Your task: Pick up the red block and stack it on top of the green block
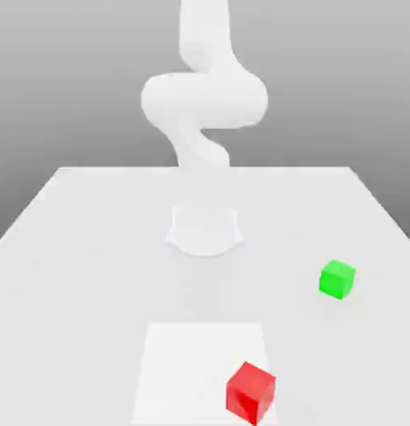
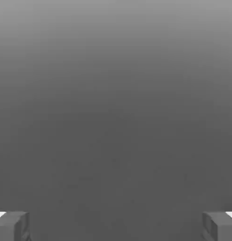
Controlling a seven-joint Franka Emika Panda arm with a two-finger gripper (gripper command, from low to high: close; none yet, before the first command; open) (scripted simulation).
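The jaws of the gripper point(image 2: 116, 226) stood wide and empty, while the red block point(image 1: 250, 392), rigid, glossy and probably slippery, wanted pinching on opposite flat faces, well apart from the green block point(image 1: 337, 279).

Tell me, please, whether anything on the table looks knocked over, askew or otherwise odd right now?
Nothing stands out. The red block and the green block both sit flat on the white table, well apart from each other. The hand is open and holds nothing.
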